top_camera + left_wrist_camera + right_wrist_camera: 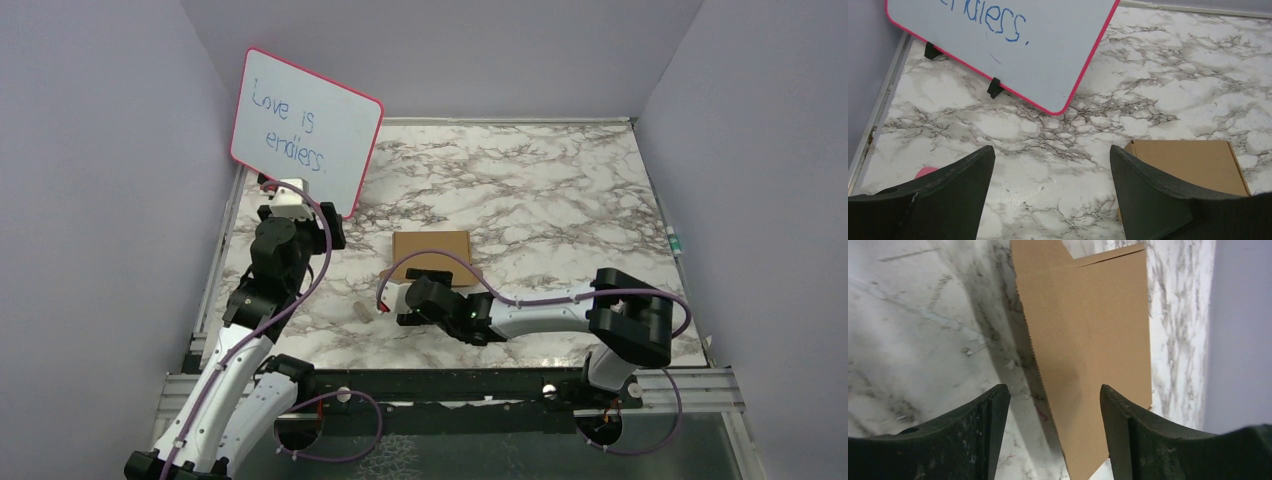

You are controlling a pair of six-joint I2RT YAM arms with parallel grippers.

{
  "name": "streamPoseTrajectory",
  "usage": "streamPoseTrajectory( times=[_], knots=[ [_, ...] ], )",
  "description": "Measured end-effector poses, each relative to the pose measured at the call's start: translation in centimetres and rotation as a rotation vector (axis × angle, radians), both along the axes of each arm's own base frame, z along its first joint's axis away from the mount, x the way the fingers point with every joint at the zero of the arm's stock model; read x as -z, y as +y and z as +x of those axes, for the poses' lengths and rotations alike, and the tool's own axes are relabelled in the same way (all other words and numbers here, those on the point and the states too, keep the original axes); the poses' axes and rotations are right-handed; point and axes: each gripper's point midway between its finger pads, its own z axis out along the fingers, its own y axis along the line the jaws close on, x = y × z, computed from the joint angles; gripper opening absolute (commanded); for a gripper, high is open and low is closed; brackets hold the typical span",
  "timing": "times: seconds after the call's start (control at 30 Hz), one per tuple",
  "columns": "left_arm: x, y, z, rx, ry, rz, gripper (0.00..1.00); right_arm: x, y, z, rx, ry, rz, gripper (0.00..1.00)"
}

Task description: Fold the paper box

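Note:
The paper box [432, 250] is a partly folded brown cardboard piece lying mid-table. In the right wrist view its brown panel [1093, 335] runs away from me, and its saw-toothed edge passes between my fingertips without either pad pressing on it. My right gripper [393, 300] [1053, 387] stands open at the box's near left corner. My left gripper [328, 232] [1051, 150] is open over bare marble to the left of the box [1193, 162], with nothing between its fingers.
A pink-framed whiteboard [305, 130] [998, 45] leans on black feet at the back left, close to my left gripper. A small grey bit [362, 310] lies left of my right gripper. Something pink [925, 171] peeks out behind my left finger. Lilac walls enclose the table.

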Motion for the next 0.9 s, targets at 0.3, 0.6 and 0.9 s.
streamPoseTrajectory(
  times=[0.3, 0.6, 0.9],
  knots=[
    [0.3, 0.8, -0.4, -0.005, -0.009, -0.010, 0.86, 0.7, -0.5, 2.9, 0.046, -0.207, -0.107, 0.52],
    [0.2, 0.6, -0.5, 0.006, -0.012, -0.014, 0.86, 1.1, -1.0, 3.7, 0.056, -0.304, -0.144, 0.24],
    [0.3, 0.8, -0.5, 0.005, -0.010, -0.016, 0.86, -0.4, -0.8, 3.7, 0.060, -0.285, -0.152, 0.01]
  ],
)
